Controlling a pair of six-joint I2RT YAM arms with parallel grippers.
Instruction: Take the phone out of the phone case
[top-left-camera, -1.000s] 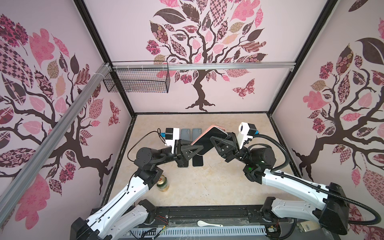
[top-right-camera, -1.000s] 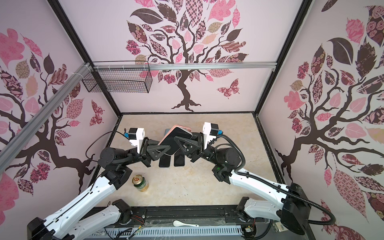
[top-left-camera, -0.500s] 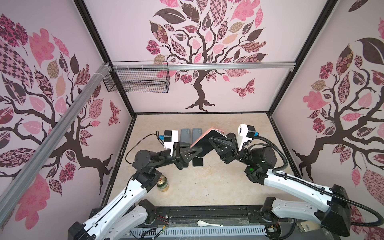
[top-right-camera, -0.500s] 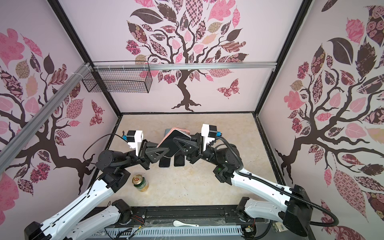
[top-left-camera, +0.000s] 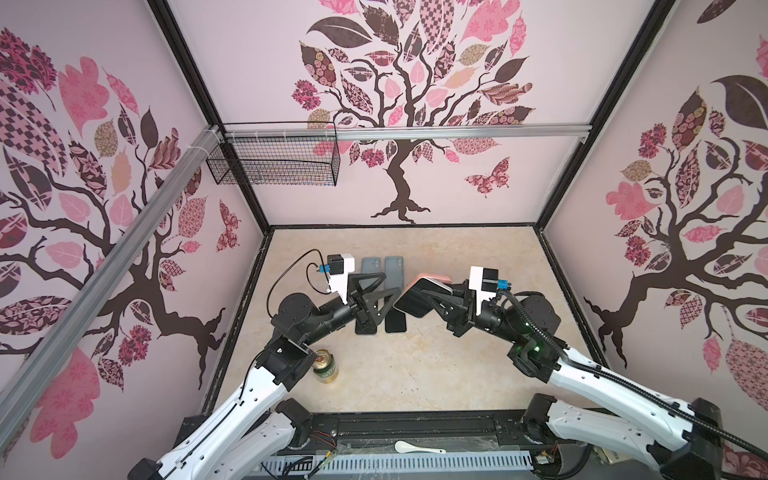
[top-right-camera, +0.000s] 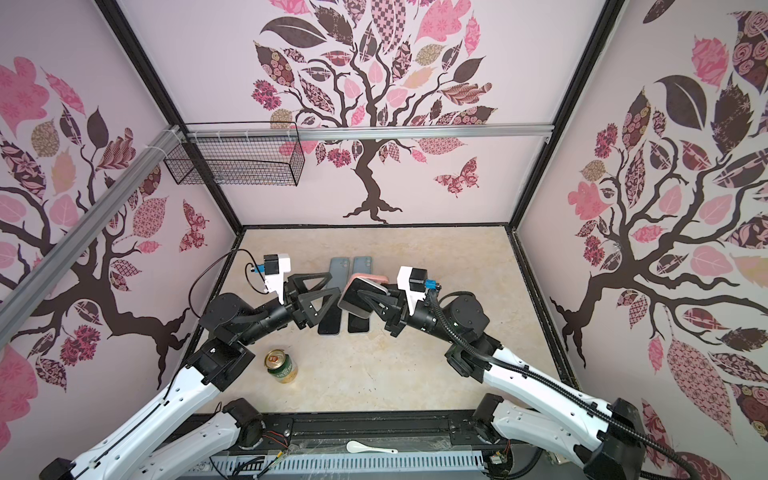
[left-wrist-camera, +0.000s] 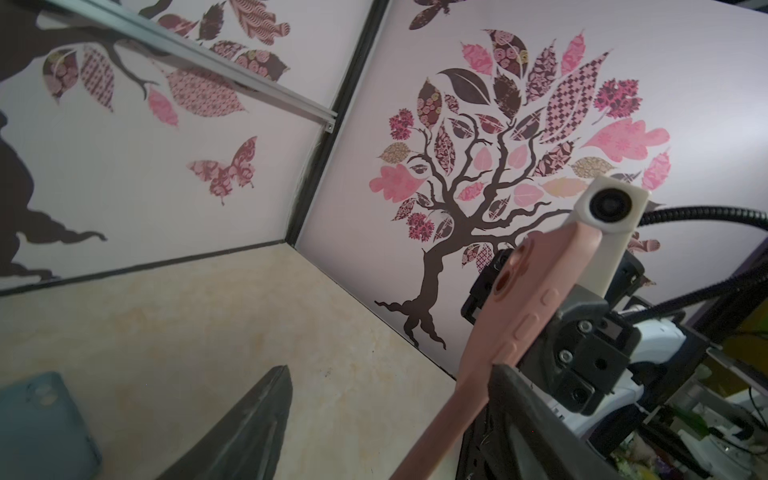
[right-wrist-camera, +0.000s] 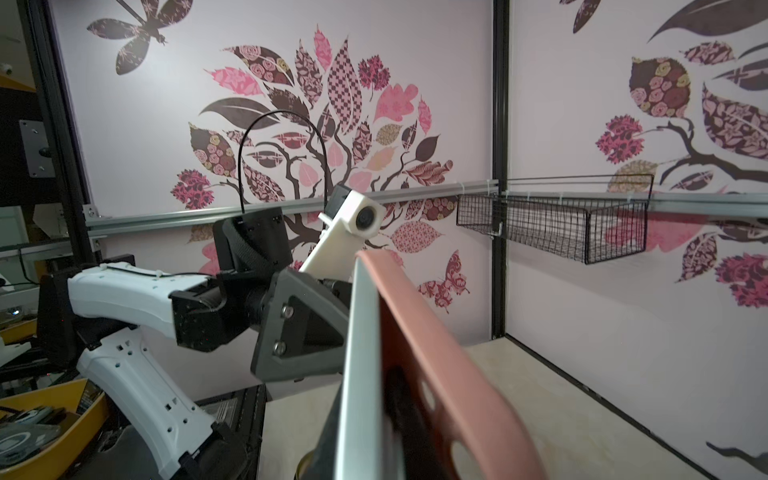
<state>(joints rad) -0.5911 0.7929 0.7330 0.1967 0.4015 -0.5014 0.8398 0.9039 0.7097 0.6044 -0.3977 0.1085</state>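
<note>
Marbled beige tabletop (top-left-camera: 415, 374) | right gripper (top-left-camera: 415, 297) clamps glossy phone (top-left-camera: 402, 306) | matte pink case (top-left-camera: 432, 276)

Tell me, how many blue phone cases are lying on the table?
2. One blue case lies at the far end of the table, the other right beside it. The left gripper covers their near ends, so another could be hidden.

The dark-screened phone (top-left-camera: 409, 299) tilts in mid-air, partly parted from its pink case (top-left-camera: 432, 276).
</note>
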